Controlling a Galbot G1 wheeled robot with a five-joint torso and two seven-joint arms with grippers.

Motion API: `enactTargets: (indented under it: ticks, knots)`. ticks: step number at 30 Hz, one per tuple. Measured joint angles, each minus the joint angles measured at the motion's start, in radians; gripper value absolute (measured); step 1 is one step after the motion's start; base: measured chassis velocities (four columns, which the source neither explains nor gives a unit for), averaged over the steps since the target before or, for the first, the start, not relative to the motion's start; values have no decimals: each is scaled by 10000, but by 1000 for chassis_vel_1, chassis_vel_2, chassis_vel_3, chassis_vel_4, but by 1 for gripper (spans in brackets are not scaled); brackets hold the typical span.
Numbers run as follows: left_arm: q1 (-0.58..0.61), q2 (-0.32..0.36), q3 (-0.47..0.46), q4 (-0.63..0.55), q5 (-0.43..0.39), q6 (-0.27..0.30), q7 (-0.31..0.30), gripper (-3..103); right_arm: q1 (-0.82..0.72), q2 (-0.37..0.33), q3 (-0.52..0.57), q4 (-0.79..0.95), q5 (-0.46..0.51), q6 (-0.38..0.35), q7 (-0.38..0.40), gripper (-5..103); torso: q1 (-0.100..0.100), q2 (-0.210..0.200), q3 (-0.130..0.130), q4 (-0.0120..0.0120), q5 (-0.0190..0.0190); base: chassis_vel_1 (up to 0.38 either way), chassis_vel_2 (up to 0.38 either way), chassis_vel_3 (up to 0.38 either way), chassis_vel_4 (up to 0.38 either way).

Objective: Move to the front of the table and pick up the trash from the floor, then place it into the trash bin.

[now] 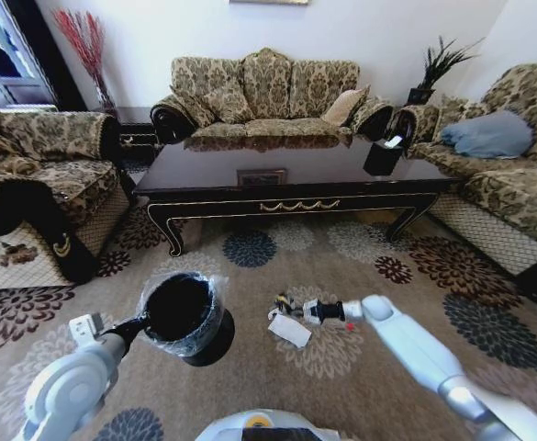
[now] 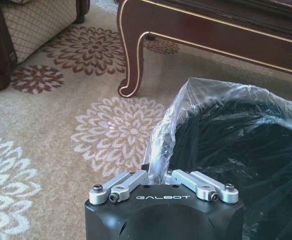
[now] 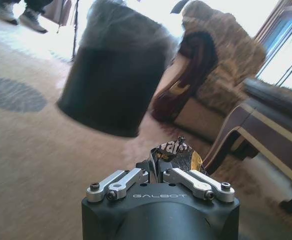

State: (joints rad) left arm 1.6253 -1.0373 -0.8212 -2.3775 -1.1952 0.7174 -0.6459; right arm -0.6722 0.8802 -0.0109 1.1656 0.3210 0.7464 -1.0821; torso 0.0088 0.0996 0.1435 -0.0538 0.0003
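- I see the long low coffee table (image 1: 296, 175) of glossy dark brown wood with gold trim and curved legs standing across the far part of the patterned floral carpet (image 1: 360, 367), with damask sofas around it; a black tissue box (image 1: 383, 154) sits near the table's right end.
- I have the small round black trash bin (image 1: 184, 317) with its shiny clear-over-black plastic liner lifted off the carpet and tilted, mouth toward the head camera, well in front of the table's near left leg.
- My left gripper (image 2: 160, 181) is at the bin's rim: its fingers are pinched narrow on the liner and rim edge, carrying the bin.
- My right arm reaches low over the carpet in front of the table's middle. The right gripper (image 3: 155, 172) has its fingers drawn close around a crumpled dark shiny piece of trash with printed lettering (image 3: 174, 152).
- On the carpet just beside that gripper lies a flat white paper piece (image 1: 290, 331).
- A small red spot (image 1: 350, 326) lies on the carpet under the right arm's wrist; I cannot tell what it is.
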Motion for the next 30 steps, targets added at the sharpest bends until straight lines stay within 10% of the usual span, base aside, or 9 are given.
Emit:
enactTargets:
  ticks: [22,30]
  knots:
    - [-2313,736,1912,1358,-724,-32,-188,4,2658,-179,-3314,3732,2357,-1201,3765,8,1,-1,1,1,-5,0,0,0,0]
    - [-2711,881,1815,1635,-982,-29,-276,4,3300,168,-4577,3782,2264,-1220,3840,8,1,-1,1,9,-4,0,0,0,0]
